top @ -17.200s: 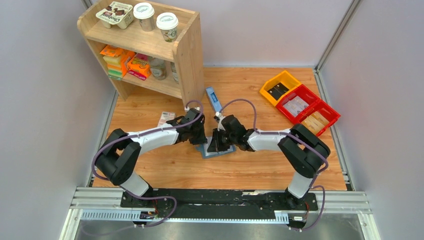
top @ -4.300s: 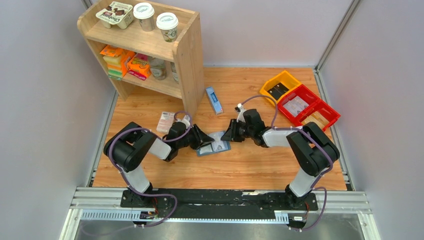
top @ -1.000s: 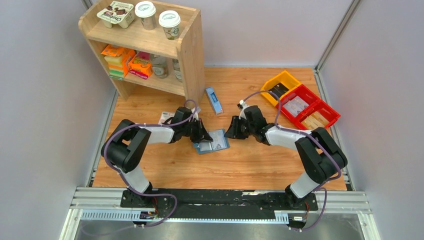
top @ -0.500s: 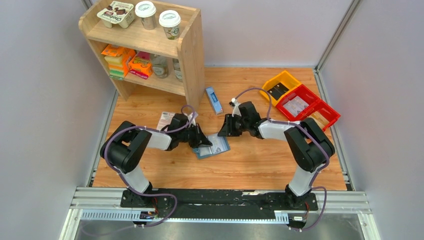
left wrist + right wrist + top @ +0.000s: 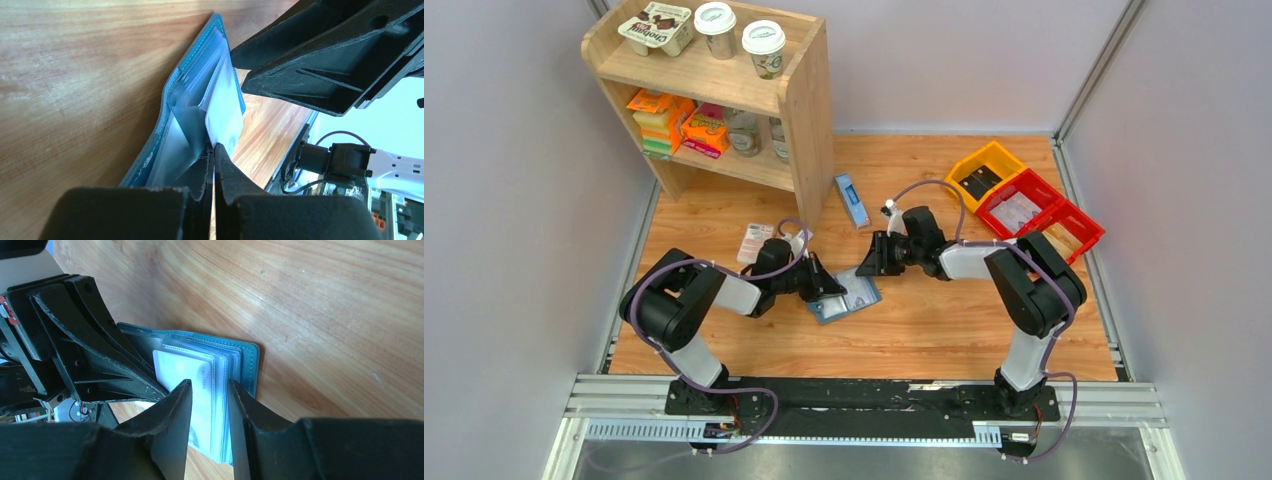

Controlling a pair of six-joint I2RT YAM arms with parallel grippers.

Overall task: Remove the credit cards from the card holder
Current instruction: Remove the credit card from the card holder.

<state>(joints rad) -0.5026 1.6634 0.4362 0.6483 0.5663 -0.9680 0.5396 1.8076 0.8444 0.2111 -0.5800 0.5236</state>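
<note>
The wooden bench [image 5: 924, 330] carries a wooden shelf unit [image 5: 809, 130] in its far left corner, and a yellow bin [image 5: 970, 163] and two red bins [image 5: 1046, 214] stand side by side at the far right. A narrow blue-and-white box [image 5: 852, 201] lies near the foot of the shelf unit. A pink-and-white flat pack [image 5: 752, 241] lies further left, and the open teal card holder [image 5: 849, 297] lies in the middle.

Left gripper [image 5: 826, 290] covers part of card holder [image 5: 856, 297].

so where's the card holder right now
Top view: the card holder lies open mid-table, with the left tool at its left edge and the right tool at its far right corner.
</note>
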